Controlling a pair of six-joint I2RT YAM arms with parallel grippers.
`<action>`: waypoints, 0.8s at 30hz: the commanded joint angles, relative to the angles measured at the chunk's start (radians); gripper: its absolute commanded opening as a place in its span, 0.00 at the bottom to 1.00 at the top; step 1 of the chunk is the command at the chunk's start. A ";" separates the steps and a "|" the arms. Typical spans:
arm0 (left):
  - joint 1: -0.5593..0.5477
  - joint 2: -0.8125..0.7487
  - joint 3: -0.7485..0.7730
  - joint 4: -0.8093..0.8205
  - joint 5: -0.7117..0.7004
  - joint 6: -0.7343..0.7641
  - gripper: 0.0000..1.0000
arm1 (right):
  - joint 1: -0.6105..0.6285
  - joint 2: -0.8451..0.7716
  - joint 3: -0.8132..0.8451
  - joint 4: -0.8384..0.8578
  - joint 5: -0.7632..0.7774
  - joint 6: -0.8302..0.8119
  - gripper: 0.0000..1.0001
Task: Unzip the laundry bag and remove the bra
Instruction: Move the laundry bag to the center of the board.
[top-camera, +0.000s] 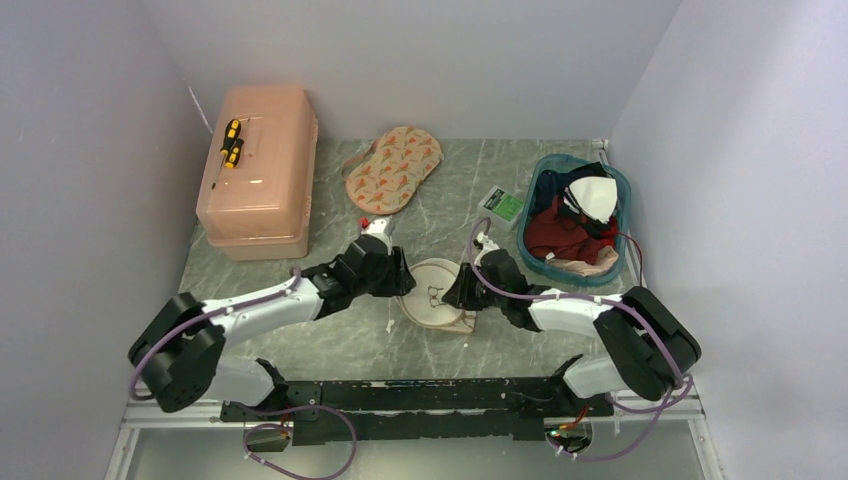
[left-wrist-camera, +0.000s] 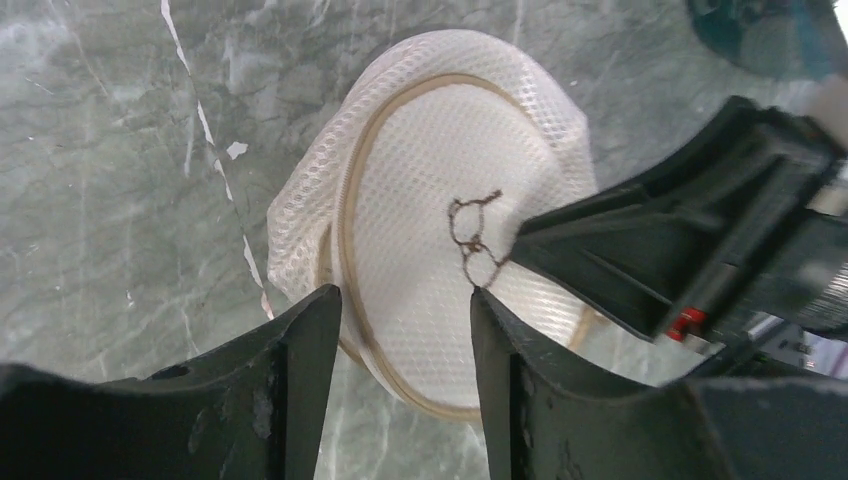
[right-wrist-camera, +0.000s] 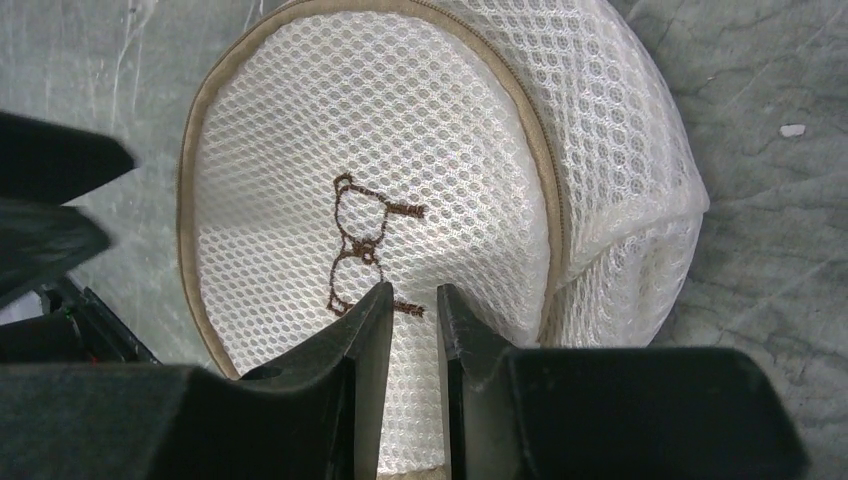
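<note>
ARMS MEET AT THE WASH BAG: Two robot arms close in on a small white mesh laundry bag (top-camera: 435, 300) lying near the middle of a grey marbled counter (top-camera: 462, 178), its round flat lid in plain view. The left tool (left-wrist-camera: 405, 295) stands open, its two dark fingers astride the near edge of the bag's cream rim (right-wrist-camera: 188, 200). Whether either finger touches the mesh cannot be told.

The right tool (right-wrist-camera: 412, 292) comes in from the opposite side with its fingers drawn almost together, only a narrow slit between them. Its tips rest at the lid, right by the small dark bra icon (right-wrist-camera: 360, 250). Whether it has pinched any mesh cannot be told. The seam around the lid looks closed along the stretch in view.

At the back left of the counter sits a pink plastic box (top-camera: 258, 175) with a yellow-and-black screwdriver (top-camera: 231, 142) on its lid. Near it lies a beige two-cup piece with orange marks (top-camera: 393, 168). At the right, a teal basket (top-camera: 617, 178) holds red cloth (top-camera: 560, 235) and a white piece (top-camera: 592, 198), with a small green packet (top-camera: 503, 206) just beside it.
</note>
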 joint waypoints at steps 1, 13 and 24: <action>-0.005 -0.132 0.063 -0.148 -0.004 0.013 0.52 | 0.010 0.016 0.029 0.054 0.047 -0.001 0.26; -0.033 0.051 -0.004 0.119 0.214 -0.063 0.03 | 0.015 0.019 0.033 0.046 0.067 -0.008 0.26; -0.033 0.225 -0.027 0.176 0.136 -0.046 0.03 | 0.015 -0.046 0.016 0.019 0.080 -0.019 0.32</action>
